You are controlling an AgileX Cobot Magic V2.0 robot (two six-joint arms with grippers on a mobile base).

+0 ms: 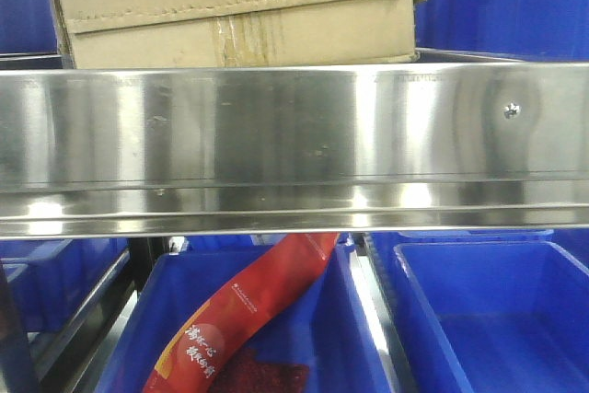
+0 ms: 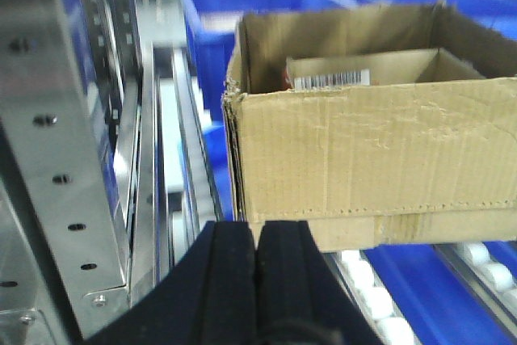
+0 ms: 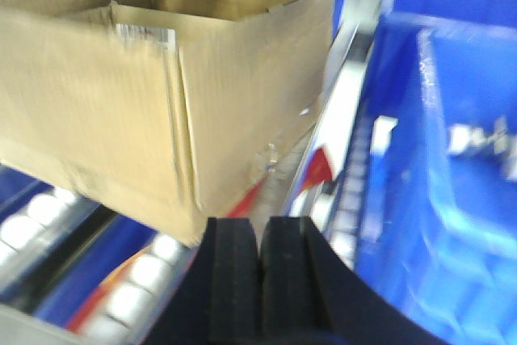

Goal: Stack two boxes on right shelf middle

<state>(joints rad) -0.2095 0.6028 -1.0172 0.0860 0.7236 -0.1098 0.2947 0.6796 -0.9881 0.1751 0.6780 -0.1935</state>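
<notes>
A tan cardboard box (image 1: 239,6) stands on the right shelf, just behind its shiny steel front rail (image 1: 276,126). Its serrated flap edge and a brown tape stain face the front view. In the left wrist view the box (image 2: 371,151) is open-topped, and an inner cardboard wall with a barcode label (image 2: 331,80) shows inside. I cannot tell whether that wall is a flap or a second box. My left gripper (image 2: 257,236) is shut and empty, right at the box's lower left corner. My right gripper (image 3: 260,232) is shut and empty just below the box's (image 3: 97,111) near corner.
Blue bins (image 1: 497,319) sit below the rail, one holding a red packet (image 1: 248,310). White rollers (image 2: 367,296) run under the box. A perforated steel upright (image 2: 56,159) stands to the left. A blue bin (image 3: 452,159) crowds the right gripper's right side.
</notes>
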